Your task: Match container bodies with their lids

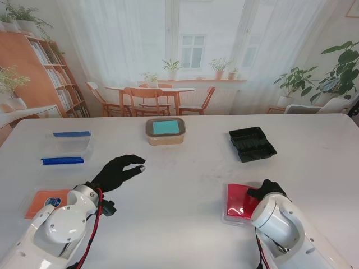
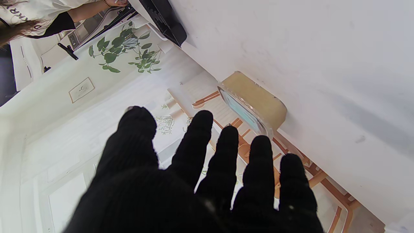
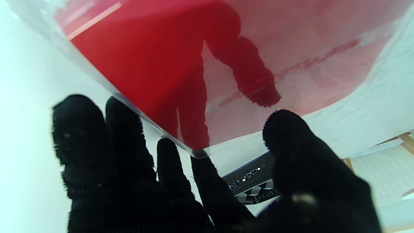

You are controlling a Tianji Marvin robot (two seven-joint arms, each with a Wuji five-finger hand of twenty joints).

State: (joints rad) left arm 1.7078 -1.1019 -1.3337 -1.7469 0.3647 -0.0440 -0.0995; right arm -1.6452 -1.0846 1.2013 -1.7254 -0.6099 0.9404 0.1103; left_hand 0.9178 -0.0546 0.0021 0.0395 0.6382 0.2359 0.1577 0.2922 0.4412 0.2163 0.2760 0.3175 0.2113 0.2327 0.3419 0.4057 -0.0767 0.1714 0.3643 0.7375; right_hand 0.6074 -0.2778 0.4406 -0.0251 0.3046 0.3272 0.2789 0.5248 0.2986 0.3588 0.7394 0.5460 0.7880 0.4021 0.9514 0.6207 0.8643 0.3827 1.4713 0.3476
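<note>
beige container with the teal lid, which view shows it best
The stand view: the beige container sits whole at the table's far middle, teal lid facing up. The left wrist view catches it edge-on beyond the open left hand, showing mostly its side. The right wrist view does not show it.

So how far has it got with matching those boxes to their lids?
Done: the tan box with the teal lid already looks closed. In hand: the right hand is at the red lid, fingers around its edge. The left hand hovers open, holding nothing. Left: the black tray, the clear box with blue clips and the orange lid lie apart, unpaired.
</note>
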